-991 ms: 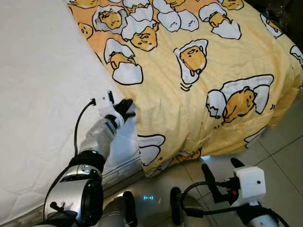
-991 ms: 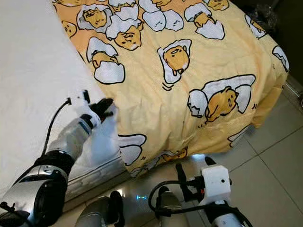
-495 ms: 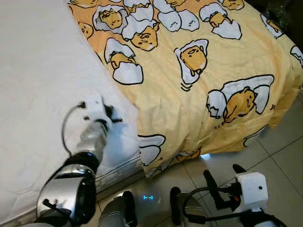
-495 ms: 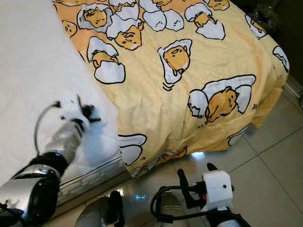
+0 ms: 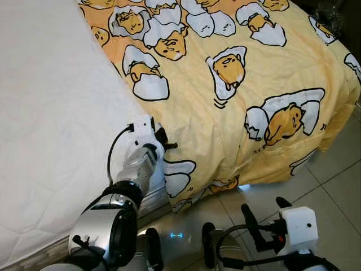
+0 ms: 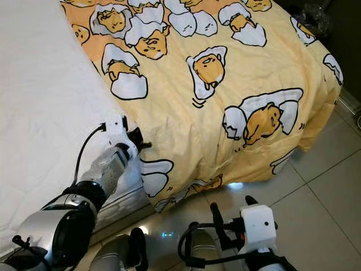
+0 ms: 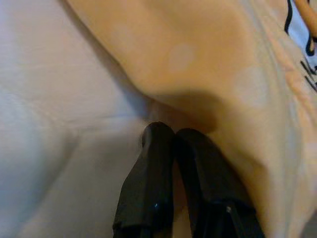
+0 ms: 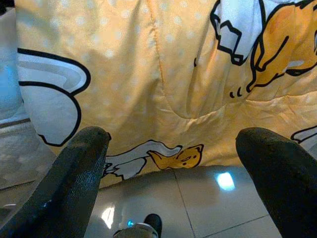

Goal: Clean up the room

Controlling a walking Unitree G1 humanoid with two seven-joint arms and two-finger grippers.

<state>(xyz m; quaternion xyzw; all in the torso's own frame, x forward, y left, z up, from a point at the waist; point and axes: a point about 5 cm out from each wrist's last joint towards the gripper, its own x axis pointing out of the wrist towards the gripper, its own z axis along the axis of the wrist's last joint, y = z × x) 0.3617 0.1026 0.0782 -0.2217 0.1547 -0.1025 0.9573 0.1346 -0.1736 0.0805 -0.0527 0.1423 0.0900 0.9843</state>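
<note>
Yellow cotton, printed with cartoon eggs, is what we are working on: the blanket (image 5: 254, 84) covers the right side of the bed and hangs over its end toward the tiled floor (image 5: 333, 186), while the left part of the white mattress (image 5: 51, 130) lies bare. Our left gripper (image 5: 161, 141) sits right at the blanket's edge where it meets the mattress. From the left wrist, its two black fingers (image 7: 153, 183) are pressed together with their tips in view against the edge of the yellow cloth; we cannot tell whether any cloth is actually caught between them. Our right gripper (image 8: 171, 144) hangs low over the floor by the bed's end, its fingers spread wide and holding nothing.

We judge the step to be taking hold of the edge so the blanket can be drawn across the bare mattress. The risk is a pinch that has missed or caught only a thin wrinkle: then a pull would let the cloth slip free. Dragging sideways too hard could also slide the overhanging part further onto the floor.
</note>
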